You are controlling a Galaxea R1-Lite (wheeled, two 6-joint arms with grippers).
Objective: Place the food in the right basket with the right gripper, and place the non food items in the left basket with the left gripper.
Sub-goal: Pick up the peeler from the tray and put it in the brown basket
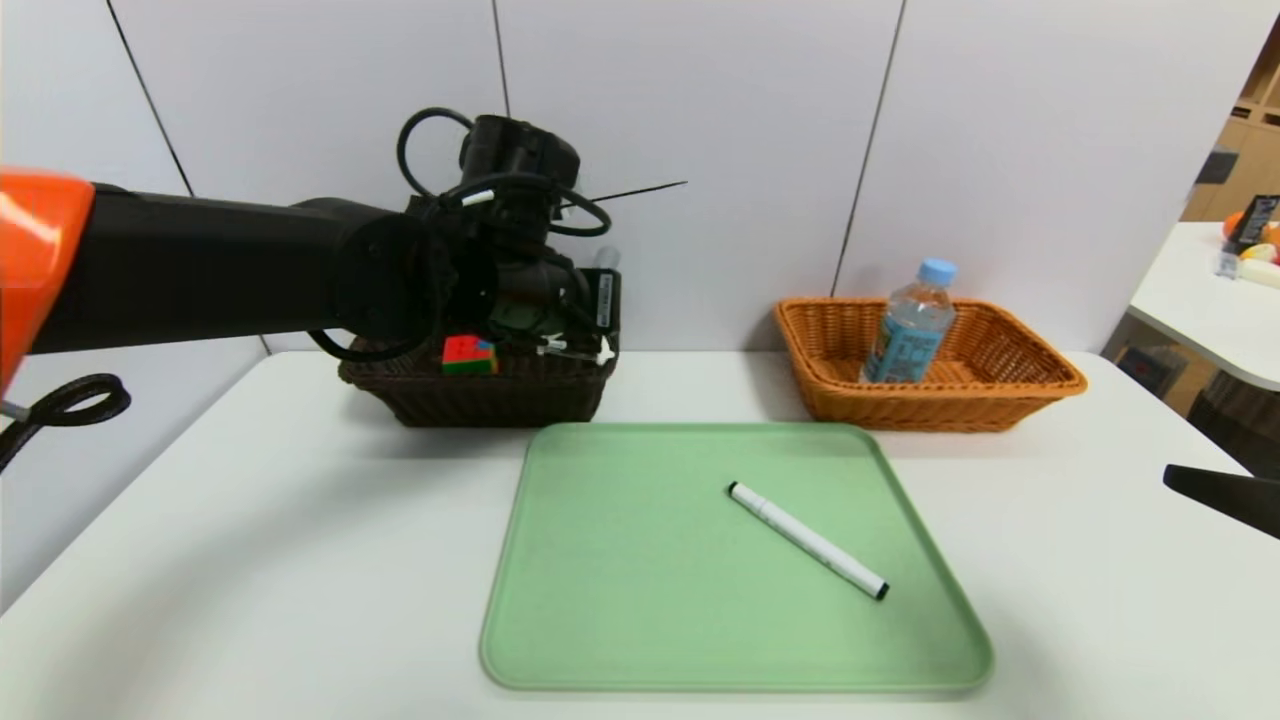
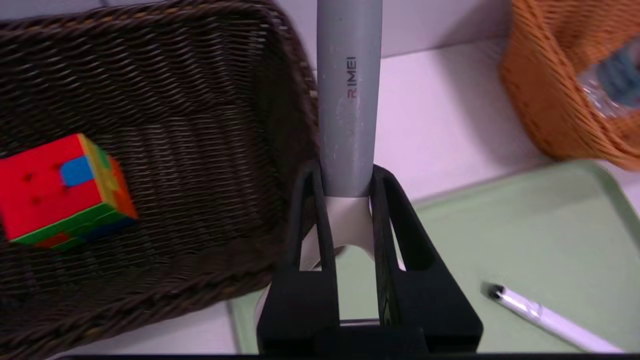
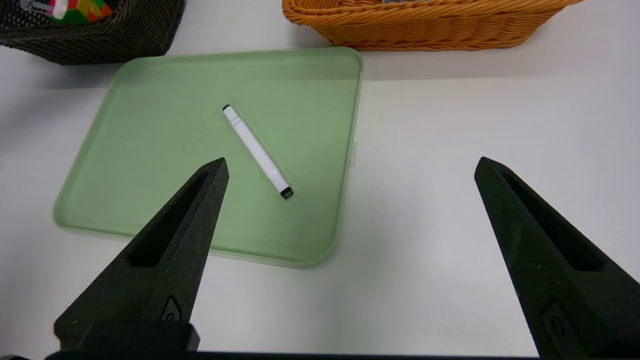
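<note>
Left gripper [image 2: 347, 210], the black two-fingered claw, is clamped on the white Y-shaped peeler with the grey handle [image 2: 348, 100]: the pinch sits at the neck where the white fork meets the grey grip, and the handle sticks out straight ahead of the fingertips. Just beside and below the fingertips is the rim of the rectangular dark brown wicker basket [image 2: 210, 75]; the multicoloured puzzle cube [image 2: 62, 192] already lies inside it, off to one side of the tool. Looks like the peeler is not yet over the basket floor, so release would be premature. Peeler reads as light, rigid plastic; the smooth handle could slip or swing, so the neck hold is sensible. The slim white marker with black tip [image 1: 808, 540] lies flat on the pale green plastic tray [image 1: 560, 640], to the right of and beneath the left gripper, well apart from it. Marker should be light, stiff, round, prone to rolling; best pinched mid-barrel, across its length. Right gripper [image 3: 350, 170] is parked at the table's right side, fingers spread wide, nothing in them. Clear water bottle with light blue cap [image 1: 912, 325] leans at a slant in the orange-tan wicker basket [image 1: 1040, 385].
</note>
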